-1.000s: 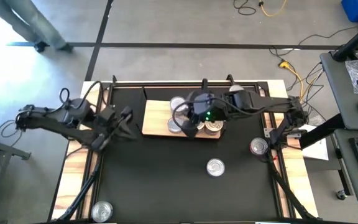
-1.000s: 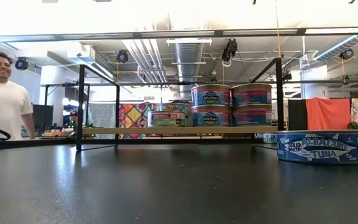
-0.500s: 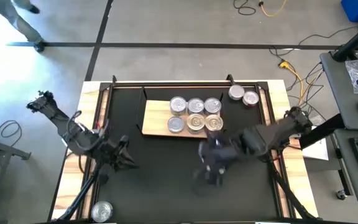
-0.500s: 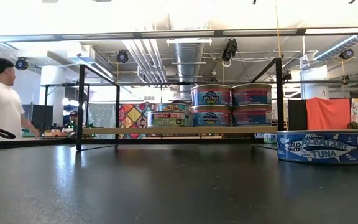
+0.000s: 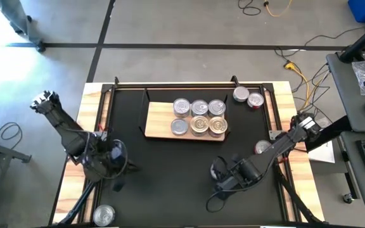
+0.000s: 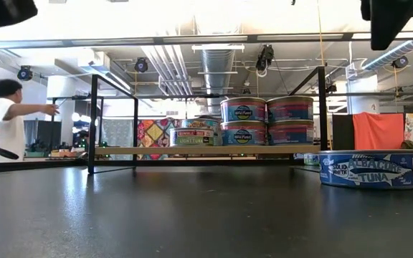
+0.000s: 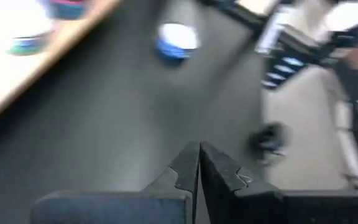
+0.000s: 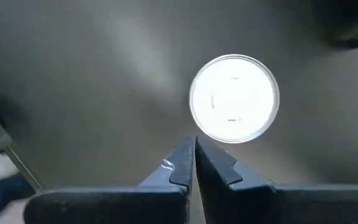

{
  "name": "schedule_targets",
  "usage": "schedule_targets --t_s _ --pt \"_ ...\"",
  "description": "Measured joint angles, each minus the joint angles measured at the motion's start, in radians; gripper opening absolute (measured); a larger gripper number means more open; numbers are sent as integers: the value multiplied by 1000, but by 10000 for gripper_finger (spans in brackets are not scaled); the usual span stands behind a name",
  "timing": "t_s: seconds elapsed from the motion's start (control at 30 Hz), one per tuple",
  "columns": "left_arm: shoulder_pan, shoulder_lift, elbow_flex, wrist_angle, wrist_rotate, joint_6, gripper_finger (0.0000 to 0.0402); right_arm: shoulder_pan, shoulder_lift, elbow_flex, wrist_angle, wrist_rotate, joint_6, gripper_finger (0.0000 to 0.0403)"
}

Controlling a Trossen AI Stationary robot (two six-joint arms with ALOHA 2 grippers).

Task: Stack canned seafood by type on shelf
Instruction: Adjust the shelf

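Both tools clenched empty, at least eight tins on the shelf

The black mat (image 5: pixel 170 171) covers most of the surface (image 5: pixel 75 183), with the shelf (image 5: pixel 160 126) lying toward twelve o'clock on it. At least eight tins (image 5: pixel 199 116) of canned seafood stand on the shelf's right half in two rows, three across; the low view shows some stacked two high. Two more tins (image 5: pixel 248 97) sit at about one o'clock off the shelf, one (image 5: pixel 262 147) at three o'clock by the mat's edge, one (image 5: pixel 104 215) at seven o'clock near the front corner.

The right arm reaches in from three o'clock, and the right tool (image 8: pixel 194 152) hangs over the mat at about five o'clock. Its fingers are pressed together on nothing, their tips just beside a silver-topped tin (image 8: pixel 234 99) on the mat, not gripping it.

The left tool (image 7: pixel 198 155) hangs at about eight o'clock, also clenched and empty, over bare mat.

A person (image 6: pixel 2 122) stands in the room beyond the surface
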Motion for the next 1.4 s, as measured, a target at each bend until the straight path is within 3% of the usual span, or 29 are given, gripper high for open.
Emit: schedule_targets --t_s 0.1,0.27,0.4,0.57,0.87,1.1,1.4 --pt "-8 -34 0 -202 -78 -126 0 3 -1 2 -9 28 77 9" --pt "-5 -62 0 -576 -113 -342 0 -11 -32 16 -83 54 174 9" --pt "-1 -68 0 -730 -139 -412 0 -72 -76 1 -107 -28 196 9" --pt "11 -82 -1 -667 -134 -281 0 -196 -168 -64 -112 -120 226 9" --pt "9 -88 -41 -435 -102 -119 0 -420 -342 -193 -15 -98 272 9" --pt "9 -89 -145 -209 -72 -41 0 -545 -359 -198 -35 -85 230 9" --pt "9 -91 -171 -146 -73 53 0 -645 -353 -198 -68 -57 120 9"
